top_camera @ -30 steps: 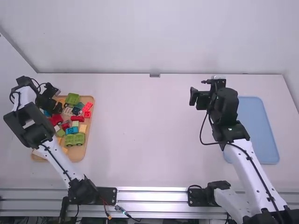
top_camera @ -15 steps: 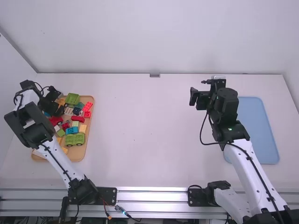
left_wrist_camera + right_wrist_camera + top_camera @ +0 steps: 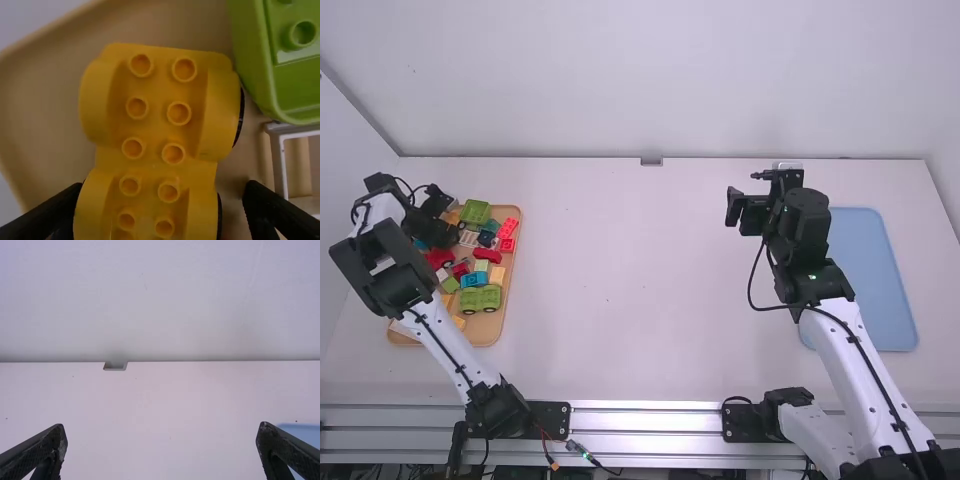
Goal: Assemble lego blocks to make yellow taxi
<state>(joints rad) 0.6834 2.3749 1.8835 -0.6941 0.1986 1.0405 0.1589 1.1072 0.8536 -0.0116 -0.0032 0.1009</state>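
Here, left gripper (image 3: 450, 218) spread, yellow wheeled base (image 3: 156, 115)

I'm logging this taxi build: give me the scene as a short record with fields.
Left gripper: open, a finger on either side of the yellow base
Base: wheeled, studs up, in the tan tray, beside a green block
Tan tray: left part of the table, holding mixed blocks
Right gripper: open, holding nothing
Blue tray: right part of the table
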